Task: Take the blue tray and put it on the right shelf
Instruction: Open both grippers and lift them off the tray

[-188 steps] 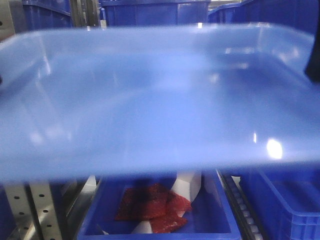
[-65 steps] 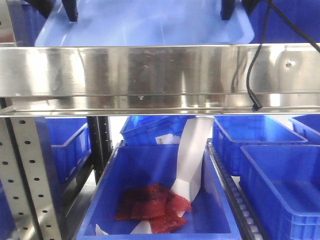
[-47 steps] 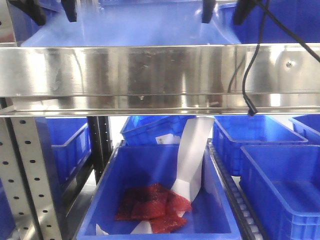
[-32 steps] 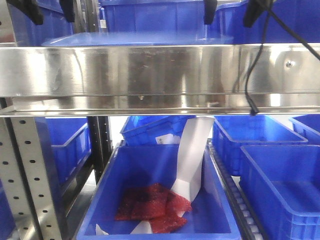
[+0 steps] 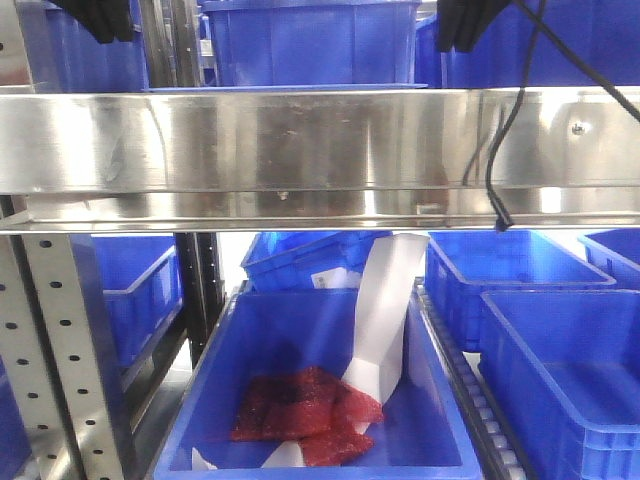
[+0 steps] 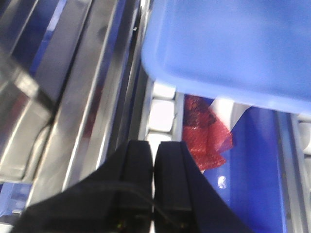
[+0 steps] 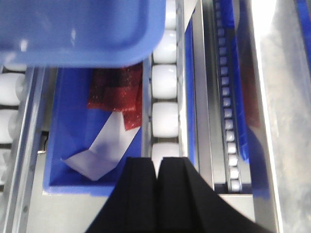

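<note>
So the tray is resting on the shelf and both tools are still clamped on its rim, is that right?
Not quite: the tray does rest on the shelf, but both wrist views show the left tool and right tool shut on nothing, clear of its rim.

The blue tray (image 6: 228,43) is glossy smooth plastic; the right shelf (image 5: 320,150) is shiny brushed steel; both grippers look matt black

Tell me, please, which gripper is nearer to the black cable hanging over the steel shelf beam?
Right. The right gripper sits just beside the upper part of the black cable, while the left gripper is far off toward the other end of the shelf beam.
</note>
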Motion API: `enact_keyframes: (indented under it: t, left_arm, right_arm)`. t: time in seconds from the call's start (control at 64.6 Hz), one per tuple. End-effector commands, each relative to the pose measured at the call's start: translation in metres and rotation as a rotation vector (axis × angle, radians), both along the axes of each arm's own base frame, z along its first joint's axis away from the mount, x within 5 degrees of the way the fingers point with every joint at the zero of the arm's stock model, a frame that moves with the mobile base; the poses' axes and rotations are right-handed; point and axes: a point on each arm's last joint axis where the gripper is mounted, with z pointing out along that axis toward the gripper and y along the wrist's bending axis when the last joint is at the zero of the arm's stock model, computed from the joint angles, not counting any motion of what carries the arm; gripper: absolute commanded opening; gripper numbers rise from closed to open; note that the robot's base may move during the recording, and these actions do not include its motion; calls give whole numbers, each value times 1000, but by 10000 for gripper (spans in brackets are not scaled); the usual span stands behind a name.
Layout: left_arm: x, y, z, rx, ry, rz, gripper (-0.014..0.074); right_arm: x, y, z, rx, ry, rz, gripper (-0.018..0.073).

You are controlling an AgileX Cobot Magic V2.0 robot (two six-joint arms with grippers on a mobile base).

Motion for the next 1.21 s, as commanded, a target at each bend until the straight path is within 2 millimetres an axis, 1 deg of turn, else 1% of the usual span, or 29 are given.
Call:
enact_keyframes:
  t: [0.0,0.062,0.077,0.124,0.155,0.186,0.263,0.31,0.418,0.495,0.542,0.557,0.588,0.635,0.743,0.789,0.805,0.82,0.882,0.929,0.975,1.006,1.083,1.099,1.114,1.13,1.145,1.161,1.192]
  left_arm:
    - [-16,4,45,-80,-118,-3,-48]
    - [-26,8,63,-98,-170,-9,-48]
    - [-28,8,65,-101,-176,-10,-48]
    - [-41,14,84,-104,-223,-22,-48]
    - [-46,15,91,-100,-240,-31,-48]
    - [-56,19,103,-103,-274,-41,-48]
    - [-73,23,120,-149,-297,-47,-48]
    - [-81,23,124,-163,-301,-71,-48]
    - [-100,17,124,-178,-352,-131,-48]
    - [-114,12,115,-198,-391,-173,-48]
    - [-123,8,103,-204,-389,-200,-48]
    - [-127,7,102,-211,-402,-212,-48]
    - [-132,5,93,-214,-400,-227,-48]
    - [-145,3,82,-226,-414,-259,-48]
    - [-166,2,58,-257,-462,-309,-48]
    - [-178,6,51,-280,-507,-325,-48]
    - [-180,7,45,-282,-509,-329,-48]
    - [-184,9,46,-294,-536,-332,-48]
    - [-197,16,34,-313,-599,-348,-48]
    - [-209,22,30,-318,-660,-366,-48]
    - [-220,27,21,-302,-713,-396,-48]
    - [-229,32,19,-291,-749,-414,-48]
    - [-248,43,8,-268,-777,-435,-48]
    - [-254,46,9,-273,-794,-433,-48]
    - [-256,47,5,-271,-785,-434,-48]
    - [-263,52,7,-278,-808,-432,-48]
    - [-264,53,3,-275,-800,-433,-48]
    - [-271,57,5,-281,-824,-432,-48]
    - [-278,61,1,-282,-829,-431,-48]
  right_arm:
    - [-20,-9,52,50,-136,3,50]
    - [-28,-12,69,74,-204,6,49]
    - [-32,-13,76,84,-229,7,49]
    - [-42,-16,94,106,-293,10,49]
    - [-48,-18,104,116,-328,12,49]
    - [-55,-21,113,123,-359,17,49]
    - [-66,-25,122,113,-388,34,49]
    - [-72,-27,124,106,-388,41,49]
    - [-94,-28,123,109,-416,64,49]
    - [-114,-27,122,135,-486,97,49]
    - [-127,-25,120,156,-539,121,49]
    - [-133,-25,118,161,-548,130,49]
    - [-142,-25,114,174,-579,146,49]
    - [-155,-25,106,181,-632,172,49]
    - [-179,-32,84,192,-722,207,49]
    - [-190,-36,75,197,-754,217,49]
    - [-192,-37,70,194,-760,222,49]
    - [-196,-39,69,196,-774,224,49]
    - [-208,-44,57,190,-819,243,50]
    - [-217,-48,51,178,-858,260,50]
    - [-228,-52,46,159,-904,284,50]
    - [-234,-55,43,144,-923,296,50]
    - [-252,-64,36,118,-945,308,50]
    - [-256,-66,33,116,-946,308,50]
    - [-259,-67,32,114,-945,308,50]
    - [-263,-69,30,113,-949,308,50]
    - [-266,-71,29,113,-952,307,50]
    - [-271,-73,27,113,-959,307,50]
    - [-279,-77,22,105,-968,311,50]
